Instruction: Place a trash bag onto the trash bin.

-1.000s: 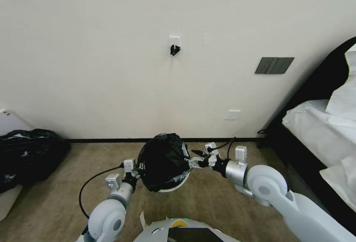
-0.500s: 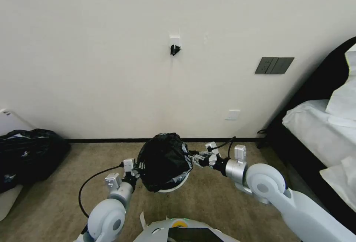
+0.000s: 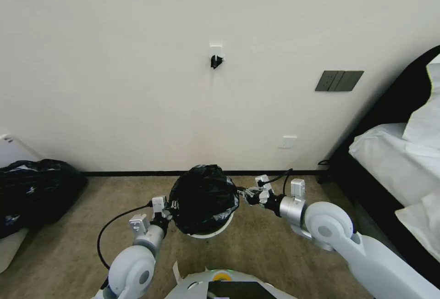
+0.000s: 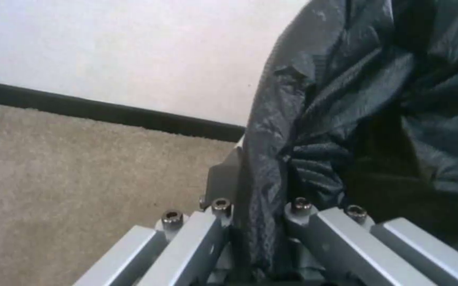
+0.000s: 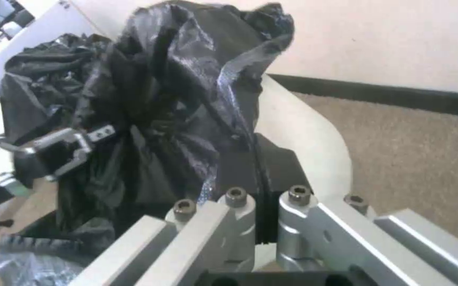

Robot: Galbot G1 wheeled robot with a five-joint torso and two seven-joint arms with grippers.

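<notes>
The trash bag (image 3: 204,198), thin glossy black plastic, is draped in a crumpled dome over the trash bin (image 3: 208,234), whose white rim shows below it on the carpet. My left gripper (image 3: 167,207) is at the bag's left side. The left wrist view has this gripper (image 4: 258,198) shut on a fold of the bag (image 4: 346,99). My right gripper (image 3: 241,193) is at the bag's right side. In the right wrist view its black pads (image 5: 279,167) are pressed together at the bag's edge (image 5: 187,99), just over the bin's rim (image 5: 303,127). The bag hides the bin's inside.
A much larger bulging black bag (image 3: 36,193) lies at the far left against the wall. A bed (image 3: 394,161) with white bedding and a dark frame fills the right side. The wall and its dark baseboard (image 3: 137,173) run close behind the bin.
My right gripper, open a second ago, has shut on the bag's right edge. The bag is now spread a little wider between the two grippers, and its lower edge sits higher on the bin.
</notes>
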